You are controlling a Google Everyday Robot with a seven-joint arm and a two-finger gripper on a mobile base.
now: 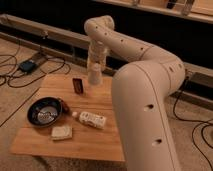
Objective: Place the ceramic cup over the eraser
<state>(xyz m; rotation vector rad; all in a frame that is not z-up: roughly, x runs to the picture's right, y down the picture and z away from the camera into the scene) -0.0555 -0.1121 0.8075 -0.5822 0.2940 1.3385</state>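
**Cup in the pincer, eraser beside it**

The pincer [95, 66] is closed on the ceramic cup [95, 77], which hangs straight beneath it over the far part of the table [100, 100]. The eraser [78, 85] stands upright just left of the pincer and a little lower (apart from the cup). A dark bowl [45, 111] lies farther left, nearer the front.

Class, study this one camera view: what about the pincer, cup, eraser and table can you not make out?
- Camera view: the pincer blends into the ceramic cup beneath it; their boundary is blurred.
- Exactly how far the cup's underside is above the table cannot be told.
- The table's right side is hidden behind the robot's arm.
- Label on the bottle: too small to read.
- Rear face of the eraser: turned away.
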